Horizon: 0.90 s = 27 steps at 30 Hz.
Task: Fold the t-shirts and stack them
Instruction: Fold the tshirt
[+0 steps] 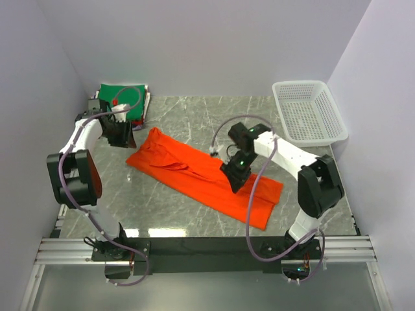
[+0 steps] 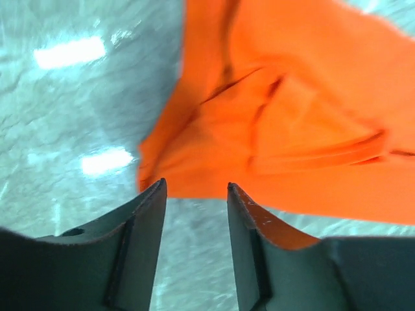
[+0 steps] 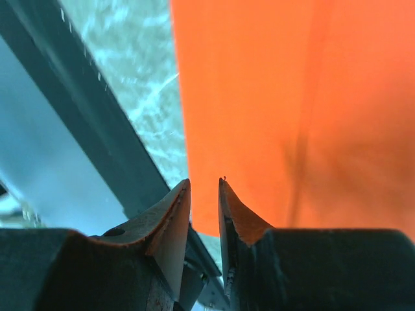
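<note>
A bright orange t-shirt (image 1: 194, 172), folded into a long band, lies diagonally across the marble table. My left gripper (image 1: 123, 137) hovers just off the shirt's upper-left end, open and empty. In the left wrist view its jaws (image 2: 194, 188) stand wide apart over bare table, with the shirt's crumpled end (image 2: 292, 116) just beyond the tips. My right gripper (image 1: 235, 181) hangs over the shirt's right half. In the right wrist view its jaws (image 3: 204, 183) are a narrow gap apart and hold nothing, with the orange cloth (image 3: 272, 97) below. A green t-shirt (image 1: 123, 98) lies folded on top of a stack at the back left.
A white lattice basket (image 1: 308, 110) stands at the back right corner. Red and white cloth edges (image 1: 145, 107) show beside and under the green shirt. The dark rail along the table's front edge (image 3: 97, 116) runs beside the shirt's lower end. Walls close in on three sides.
</note>
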### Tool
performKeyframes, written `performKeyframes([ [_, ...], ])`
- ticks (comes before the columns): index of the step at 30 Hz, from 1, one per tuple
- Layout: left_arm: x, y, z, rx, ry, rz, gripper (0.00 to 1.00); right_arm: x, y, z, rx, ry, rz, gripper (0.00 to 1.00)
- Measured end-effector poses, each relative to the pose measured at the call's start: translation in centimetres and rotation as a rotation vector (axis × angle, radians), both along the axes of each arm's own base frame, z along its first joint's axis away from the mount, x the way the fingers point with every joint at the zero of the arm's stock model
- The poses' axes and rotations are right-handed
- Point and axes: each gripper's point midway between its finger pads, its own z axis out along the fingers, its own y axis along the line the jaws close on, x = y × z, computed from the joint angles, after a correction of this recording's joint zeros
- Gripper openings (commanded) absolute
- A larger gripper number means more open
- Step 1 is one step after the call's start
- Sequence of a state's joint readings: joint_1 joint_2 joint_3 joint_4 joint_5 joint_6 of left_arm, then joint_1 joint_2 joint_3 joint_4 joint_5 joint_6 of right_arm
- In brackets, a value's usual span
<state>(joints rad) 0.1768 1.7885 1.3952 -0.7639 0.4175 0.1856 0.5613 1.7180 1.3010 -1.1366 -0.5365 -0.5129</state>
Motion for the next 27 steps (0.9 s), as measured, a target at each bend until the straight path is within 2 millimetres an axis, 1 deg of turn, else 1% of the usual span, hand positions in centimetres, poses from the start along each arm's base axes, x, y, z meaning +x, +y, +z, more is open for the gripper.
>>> performKeyframes([
  [1, 0.2, -0.7, 0.8, -0.001, -0.023, 0.009, 0.46, 0.9, 0.0, 0.7, 0.020, -0.019, -0.028, 0.31],
  [2, 0.3, -1.3, 1.2, 0.000, -0.036, 0.012, 0.45, 1.8, -0.3, 1.2, 0.029, -0.033, -0.058, 0.31],
  [3, 0.4, -2.1, 1.5, 0.002, -0.045, 0.014, 0.41, 2.5, -0.6, 1.4, 0.033, -0.040, -0.090, 0.31],
  [6, 0.4, -4.4, 1.0, -0.007, -0.036, 0.022, 0.34, 4.3, -2.2, 1.5, 0.028, -0.047, -0.185, 0.30],
  [9, -0.4, -6.3, -0.8, -0.007, 0.021, 0.038, 0.32, 5.7, -3.8, 1.4, 0.009, -0.047, -0.267, 0.30],
  [11, -0.8, -7.0, -2.2, 0.003, 0.052, 0.048, 0.32, 6.5, -4.4, 1.1, 0.000, -0.051, -0.299, 0.30],
  [14, -1.1, -8.1, -4.1, 0.031, 0.094, 0.047, 0.31, 6.9, -4.9, 0.8, -0.011, -0.049, -0.321, 0.30],
  [17, -0.7, -9.2, -5.8, 0.054, 0.122, 0.033, 0.30, 7.1, -5.2, 0.8, -0.019, -0.054, -0.334, 0.30],
  [19, -0.1, -9.8, -6.8, 0.060, 0.139, 0.023, 0.29, 7.2, -5.4, 0.7, -0.023, -0.055, -0.337, 0.30],
  [20, 0.5, -9.9, -7.2, 0.064, 0.143, 0.022, 0.29, 7.2, -5.5, 0.7, -0.025, -0.054, -0.340, 0.30],
  [22, 1.5, -10.2, -7.4, 0.063, 0.150, 0.025, 0.29, 7.3, -5.8, 0.6, -0.027, -0.055, -0.349, 0.29],
  [27, 5.8, -11.0, -7.3, 0.070, 0.106, 0.014, 0.27, 7.3, -6.4, 0.6, -0.036, -0.057, -0.362, 0.29],
])
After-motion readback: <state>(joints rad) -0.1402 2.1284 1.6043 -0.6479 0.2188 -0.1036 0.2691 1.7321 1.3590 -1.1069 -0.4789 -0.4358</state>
